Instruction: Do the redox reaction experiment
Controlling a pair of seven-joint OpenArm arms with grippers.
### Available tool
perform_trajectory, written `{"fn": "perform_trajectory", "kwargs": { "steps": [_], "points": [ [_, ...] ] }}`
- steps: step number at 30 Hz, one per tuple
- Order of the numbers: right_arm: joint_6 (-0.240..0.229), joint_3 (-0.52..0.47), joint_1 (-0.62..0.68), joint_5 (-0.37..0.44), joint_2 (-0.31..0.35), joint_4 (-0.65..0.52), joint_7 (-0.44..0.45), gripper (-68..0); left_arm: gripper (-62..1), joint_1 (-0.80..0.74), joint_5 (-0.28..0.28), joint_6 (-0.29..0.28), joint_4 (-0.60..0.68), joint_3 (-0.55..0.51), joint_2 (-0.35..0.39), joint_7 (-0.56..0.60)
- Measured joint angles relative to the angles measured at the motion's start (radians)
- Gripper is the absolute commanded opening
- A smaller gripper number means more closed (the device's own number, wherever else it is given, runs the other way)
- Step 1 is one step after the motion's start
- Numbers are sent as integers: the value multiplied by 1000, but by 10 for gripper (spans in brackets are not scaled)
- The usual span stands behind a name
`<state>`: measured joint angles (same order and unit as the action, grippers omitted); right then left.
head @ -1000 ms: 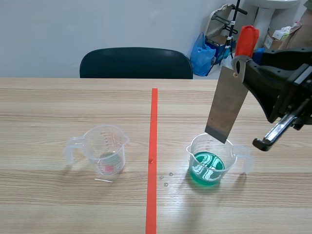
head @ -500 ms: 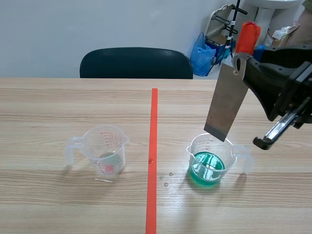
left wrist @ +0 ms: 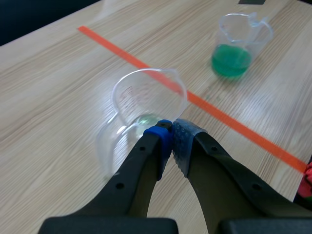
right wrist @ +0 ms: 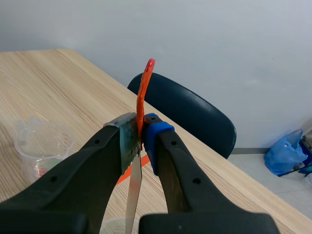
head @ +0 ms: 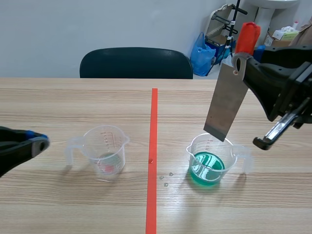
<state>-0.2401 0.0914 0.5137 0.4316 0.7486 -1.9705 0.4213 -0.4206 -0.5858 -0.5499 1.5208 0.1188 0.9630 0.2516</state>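
Observation:
A metal strip with a red handle hangs tilted above the clear cup of green liquid; its lower edge is just above the cup's rim. My right gripper is shut on the strip near the handle. The second clear cup, left of the red tape line, holds only a little residue. My left gripper is shut on nothing, well above the table and short of that cup's handle. In the left wrist view its pads meet just before the near-empty cup, with the green cup farther ahead.
A red tape line runs down the middle of the wooden table. A few small droplets lie between the line and the green cup. A dark chair stands behind the far edge, with bags and boxes at the back right.
My left arm has come into the scene view from the left, fingers together, toward the near-empty cup. The strip in my right gripper has barely shifted.

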Motion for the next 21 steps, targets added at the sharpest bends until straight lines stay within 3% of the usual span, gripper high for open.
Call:
{"fn": "perform_trajectory", "kwargs": {
  "steps": [5, 10, 16, 21],
  "points": [
    [0, 0, 0, 0, 0, 0, 0, -655, -588, 325, -32, 48, 0, 285, -70, -172],
    [0, 0, 0, 0, 0, 0, 0, -655, -588, 571, -32, 109, -43, 492, -232, -314],
    [0, 0, 0, 0, 0, 0, 0, -655, -588, 739, -32, 116, -225, 631, -410, -353],
    [0, 0, 0, 0, 0, 0, 0, -655, -588, 809, -51, 116, -366, 683, -516, -402]
  ]
}}
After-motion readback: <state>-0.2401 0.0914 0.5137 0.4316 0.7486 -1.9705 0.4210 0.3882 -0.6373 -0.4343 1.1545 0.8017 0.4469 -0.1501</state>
